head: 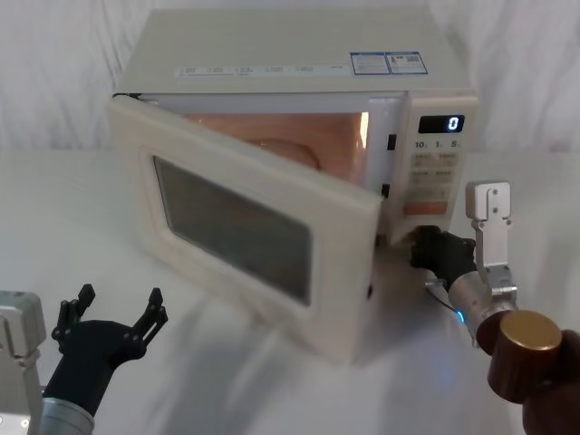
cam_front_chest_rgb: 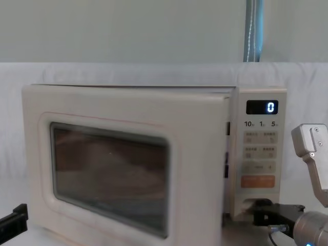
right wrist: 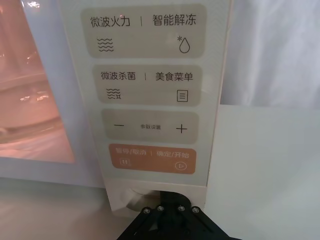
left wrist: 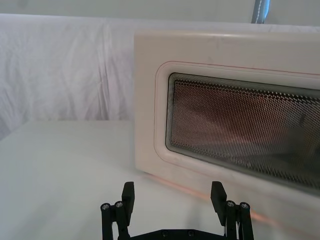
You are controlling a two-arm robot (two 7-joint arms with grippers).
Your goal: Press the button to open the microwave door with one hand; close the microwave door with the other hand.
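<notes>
The microwave door (head: 237,227) hangs open, swung out to the front on its left hinge, and the cavity behind it is lit orange. Its dark window (left wrist: 245,127) faces my left gripper (head: 120,301), which stands open a short way in front of the door, low at the left (left wrist: 173,192). My right gripper (head: 421,246) is shut, with its tips (right wrist: 167,200) against the button (right wrist: 131,197) at the bottom of the control panel. The tips cover most of the button. In the chest view the right gripper (cam_front_chest_rgb: 262,211) sits just under the orange key (cam_front_chest_rgb: 258,181).
The microwave stands on a white cloth-covered table (head: 72,208) with a white curtain behind. Its control panel (head: 438,168) shows "0" on the display. The open door takes up the space in front of the cavity. My right arm's brown joint (head: 530,355) is at the lower right.
</notes>
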